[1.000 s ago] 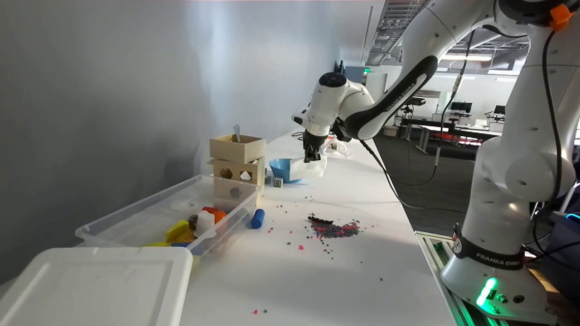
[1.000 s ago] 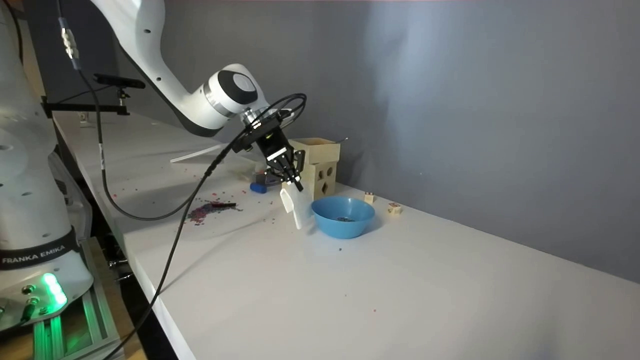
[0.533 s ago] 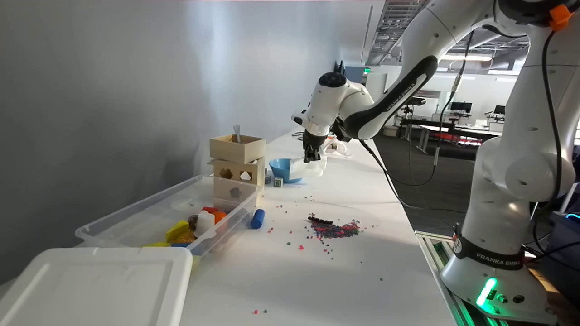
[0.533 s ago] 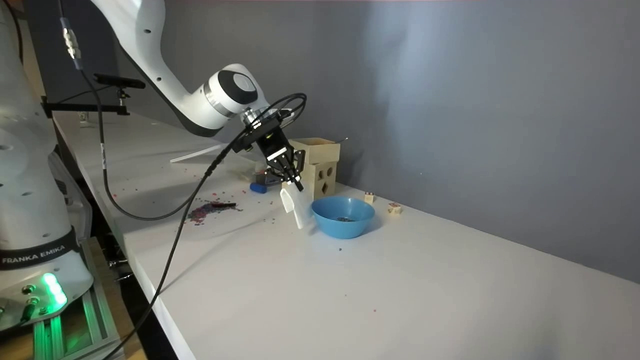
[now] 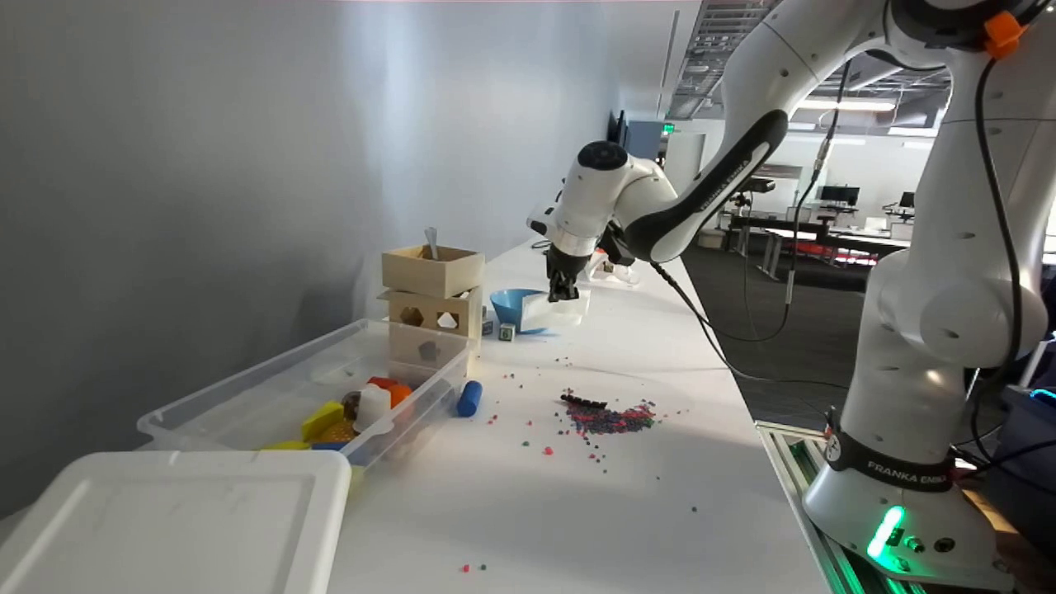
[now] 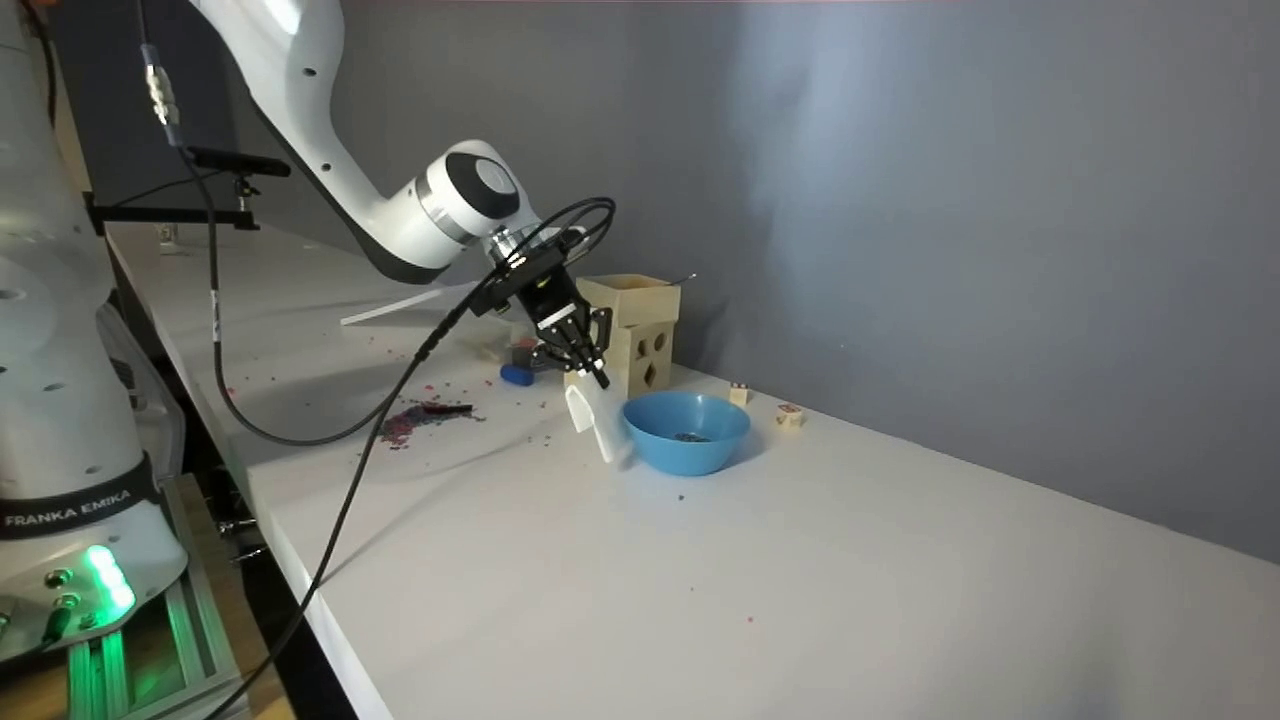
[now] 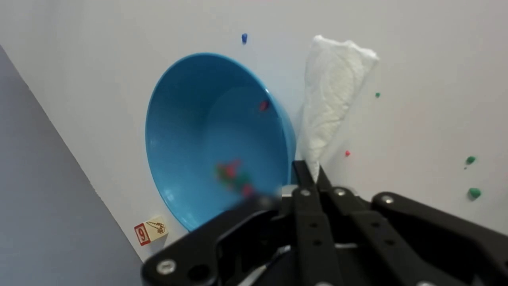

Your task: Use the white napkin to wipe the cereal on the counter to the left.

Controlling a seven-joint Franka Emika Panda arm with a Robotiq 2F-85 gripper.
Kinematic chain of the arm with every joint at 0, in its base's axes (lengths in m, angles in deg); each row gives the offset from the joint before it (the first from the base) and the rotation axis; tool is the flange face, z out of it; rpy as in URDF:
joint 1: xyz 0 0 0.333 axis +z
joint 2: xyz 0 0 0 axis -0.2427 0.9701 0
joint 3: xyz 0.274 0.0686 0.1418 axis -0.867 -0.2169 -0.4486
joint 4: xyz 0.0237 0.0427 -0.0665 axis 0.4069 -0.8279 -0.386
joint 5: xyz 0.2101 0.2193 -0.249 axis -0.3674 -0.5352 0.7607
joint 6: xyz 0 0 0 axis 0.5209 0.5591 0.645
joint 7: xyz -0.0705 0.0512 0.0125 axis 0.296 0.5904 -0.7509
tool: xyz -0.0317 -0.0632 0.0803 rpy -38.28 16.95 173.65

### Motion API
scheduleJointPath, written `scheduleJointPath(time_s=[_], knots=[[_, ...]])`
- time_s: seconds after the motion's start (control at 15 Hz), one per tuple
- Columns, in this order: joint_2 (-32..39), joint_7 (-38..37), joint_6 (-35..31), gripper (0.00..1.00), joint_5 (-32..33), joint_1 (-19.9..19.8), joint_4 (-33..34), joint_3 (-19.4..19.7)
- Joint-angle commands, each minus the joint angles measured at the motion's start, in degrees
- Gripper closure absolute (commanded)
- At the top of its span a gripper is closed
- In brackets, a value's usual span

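One napkin (image 7: pixel 335 85) hung clamped in the tool (image 7: pixel 312 171), grasp done; most cereal (image 5: pixel 612 419) lay clustered on the counter (image 5: pixel 652 540), the leftward wipe seemingly not yet made.

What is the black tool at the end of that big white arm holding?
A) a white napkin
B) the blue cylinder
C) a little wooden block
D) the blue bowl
A: in the wrist view, the white napkin is pinched in the closed tool and sticks out past its tips.
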Motion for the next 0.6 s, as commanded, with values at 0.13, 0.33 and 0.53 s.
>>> scheduleJointPath(time_s=[0.13, 0.33, 0.53], knots=[[5.4, -0.9, -2.7, 1.00, 2.9, -0.2, 0.7, 0.2], [7.5, -2.6, -4.5, 1.00, 5.3, -0.6, 1.4, 0.8], [9.1, -5.8, -3.2, 1.00, 7.1, -0.7, 2.6, 1.5]])
